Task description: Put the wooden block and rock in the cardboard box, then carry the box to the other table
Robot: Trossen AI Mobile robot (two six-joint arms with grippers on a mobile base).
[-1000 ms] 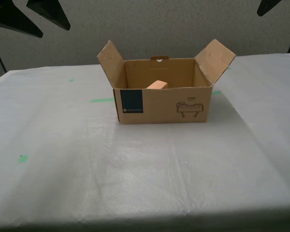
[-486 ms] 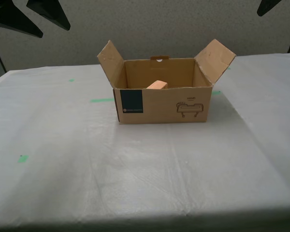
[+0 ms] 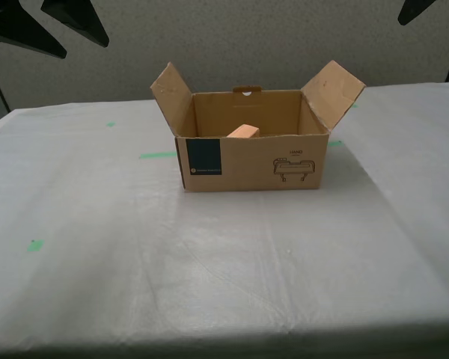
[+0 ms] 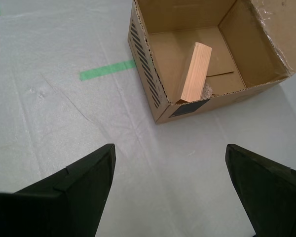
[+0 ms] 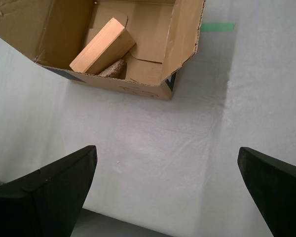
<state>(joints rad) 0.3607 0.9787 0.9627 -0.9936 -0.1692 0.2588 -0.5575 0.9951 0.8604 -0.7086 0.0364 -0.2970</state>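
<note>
- Nearest the exterior camera, the other table (image 3: 209, 284) spreads its wrinkled whitish-grey sheet, with small green tape marks (image 3: 158, 155) dotted across it.
- My first gripper (image 5: 167, 192) hangs above the sheet with its black fingers (image 5: 49, 190) spread wide and nothing between them, well short of the carton.
- My second gripper (image 4: 170, 190) hangs likewise over bare sheet, fingers (image 4: 69, 190) spread apart and holding nothing.
- Mid-table stands the cardboard box (image 3: 251, 161), upright, its side flaps splayed outward, a dark blue square label (image 3: 203, 158) toward the exterior view's left of its front and a line drawing (image 3: 293, 167) toward the exterior view's right.
- Inside, the wooden block (image 4: 195, 71) leans tilted, one end propped at the front wall beside the label; in the exterior view only its top corner (image 3: 244, 132) shows over the rim.
- The rock (image 5: 113, 69) lies on the box floor, tucked under and touching the block, mostly hidden by it.
- Beyond the table, a grey speckled wall (image 3: 247, 37) closes the scene.
</note>
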